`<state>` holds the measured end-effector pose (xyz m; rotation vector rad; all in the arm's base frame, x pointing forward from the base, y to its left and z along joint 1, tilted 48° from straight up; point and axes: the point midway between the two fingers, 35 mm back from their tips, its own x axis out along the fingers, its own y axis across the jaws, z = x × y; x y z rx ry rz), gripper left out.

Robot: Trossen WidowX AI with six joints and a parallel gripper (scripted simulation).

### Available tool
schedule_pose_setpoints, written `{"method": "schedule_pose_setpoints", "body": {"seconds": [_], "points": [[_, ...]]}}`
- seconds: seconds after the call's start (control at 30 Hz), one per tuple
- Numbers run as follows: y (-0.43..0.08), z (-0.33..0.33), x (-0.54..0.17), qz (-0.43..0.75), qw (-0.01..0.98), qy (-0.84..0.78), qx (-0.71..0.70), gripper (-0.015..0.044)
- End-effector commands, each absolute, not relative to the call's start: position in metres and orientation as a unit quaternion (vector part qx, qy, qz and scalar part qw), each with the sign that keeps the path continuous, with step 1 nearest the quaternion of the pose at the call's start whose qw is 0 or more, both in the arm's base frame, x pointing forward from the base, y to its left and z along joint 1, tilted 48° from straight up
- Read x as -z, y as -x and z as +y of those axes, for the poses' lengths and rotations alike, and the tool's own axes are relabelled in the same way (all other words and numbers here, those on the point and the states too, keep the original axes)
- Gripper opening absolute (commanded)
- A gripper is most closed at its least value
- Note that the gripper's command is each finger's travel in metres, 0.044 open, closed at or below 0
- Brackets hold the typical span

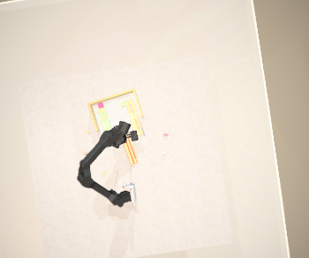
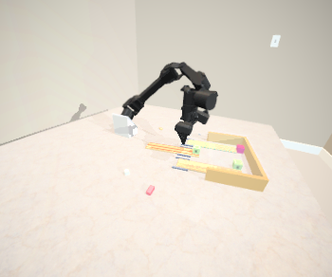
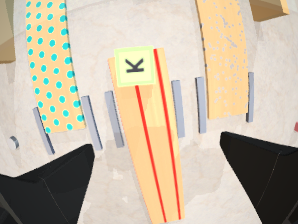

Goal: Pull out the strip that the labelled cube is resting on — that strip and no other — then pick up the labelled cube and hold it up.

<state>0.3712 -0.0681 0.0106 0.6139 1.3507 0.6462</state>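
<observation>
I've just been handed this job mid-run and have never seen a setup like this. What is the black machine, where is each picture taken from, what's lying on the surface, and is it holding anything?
The black machine is a jointed robot arm ending in a two-fingered gripper. One picture looks straight down from above, one from the side of the table, and one from a camera on the wrist, looking past the fingers. On the table sits a wooden three-sided frame with patterned strips lying in it. The red-striped strip is drawn partly out and carries a pale green cube marked K. A plain green cube and a pink cube sit inside the frame. The gripper is open, holding nothing, hovering above the striped strip.
</observation>
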Motion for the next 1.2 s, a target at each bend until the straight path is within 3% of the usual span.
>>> {"method": "schedule_pose_setpoints", "body": {"seconds": [0.0,0.37,0.63,1.17], "points": [[-0.386,-0.065,-0.014,0.605,0.688,-0.276,-0.291,0.0440],[-0.423,-0.060,-0.025,0.604,0.688,-0.276,-0.291,0.0440],[-0.424,-0.053,-0.018,0.604,0.689,-0.276,-0.291,0.0250],[-0.427,-0.033,0.000,0.604,0.689,-0.276,-0.291,0.0250]]}}
